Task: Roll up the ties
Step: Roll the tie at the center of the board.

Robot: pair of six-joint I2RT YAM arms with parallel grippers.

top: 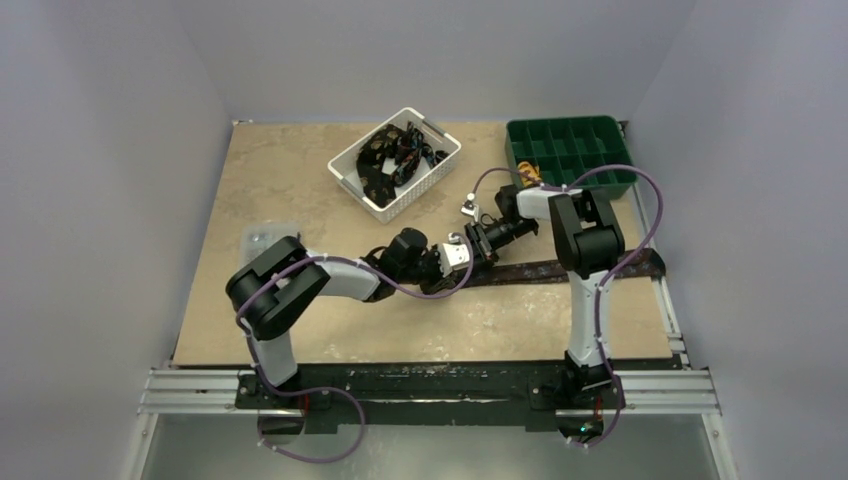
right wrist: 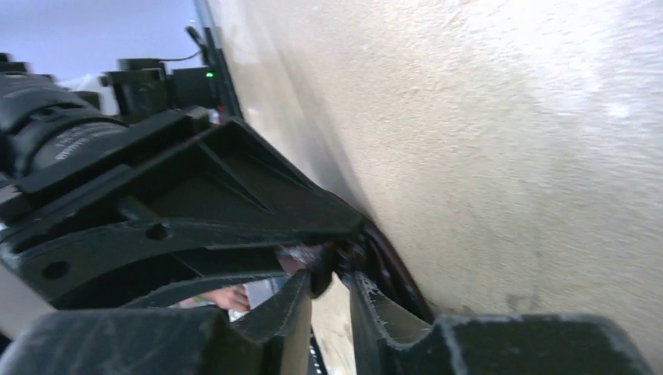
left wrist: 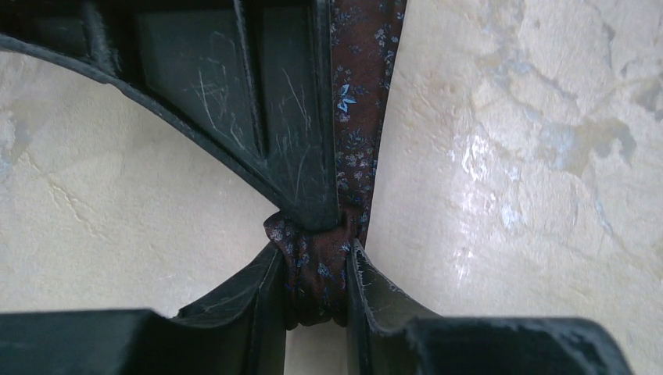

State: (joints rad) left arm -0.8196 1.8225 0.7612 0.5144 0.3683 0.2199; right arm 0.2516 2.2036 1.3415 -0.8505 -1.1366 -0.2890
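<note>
While the left pincer (left wrist: 315, 262) clamps the tie (left wrist: 360, 117), the right pincer (right wrist: 330, 283) is opening

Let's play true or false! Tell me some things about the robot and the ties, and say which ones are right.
1. The left tool pinches the bunched end of a tie. True.
2. The white basket is empty. False: dark ties are piled in it.
3. The green tray sits at the far right corner of the table. True.
4. The pinched tie is bright yellow. False: it is dark brown with small pale blue marks.
5. The pinched tie is all rolled up. False: most of it lies stretched out on the table.
</note>
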